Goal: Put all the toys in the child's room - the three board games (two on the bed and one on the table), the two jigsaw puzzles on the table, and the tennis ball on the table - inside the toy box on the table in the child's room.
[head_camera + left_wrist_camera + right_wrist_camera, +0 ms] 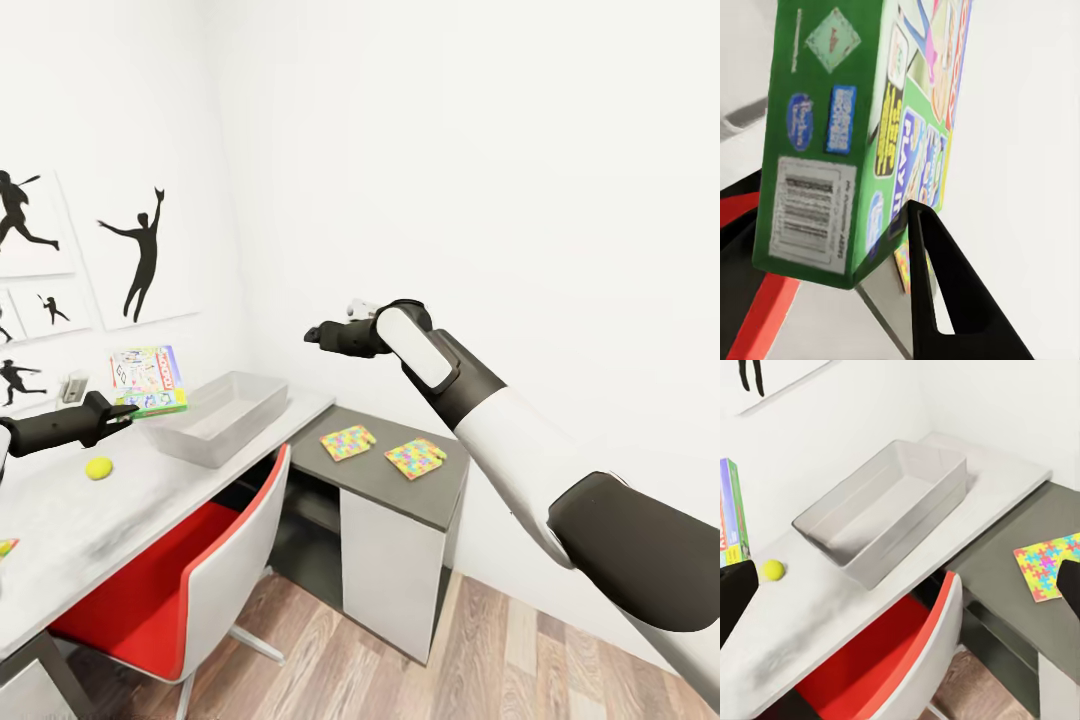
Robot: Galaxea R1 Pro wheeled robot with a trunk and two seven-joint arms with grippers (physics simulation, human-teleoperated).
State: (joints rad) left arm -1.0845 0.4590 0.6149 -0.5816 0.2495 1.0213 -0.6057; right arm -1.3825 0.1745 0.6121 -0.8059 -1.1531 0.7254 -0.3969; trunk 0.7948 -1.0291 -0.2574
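Board game (147, 381) clamped upright in left gripper (122, 411) beside toy box (218, 416)

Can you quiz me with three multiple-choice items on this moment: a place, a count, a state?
1. Where do the jigsaw puzzles lie?
A. dark grey cabinet
B. toy box
C. chair seat
2. How many jigsaw puzzles lie there?
A. one
B. two
C. four
3. What is in the toy box?
A. tennis ball
B. board game
C. nothing

Key: 1 A, both rest on the dark grey cabinet. 2 B, a second puzzle lies beside the first. 3 C, the bin's floor is bare; the tennis ball sits on the table, and the left tool holds the board game.
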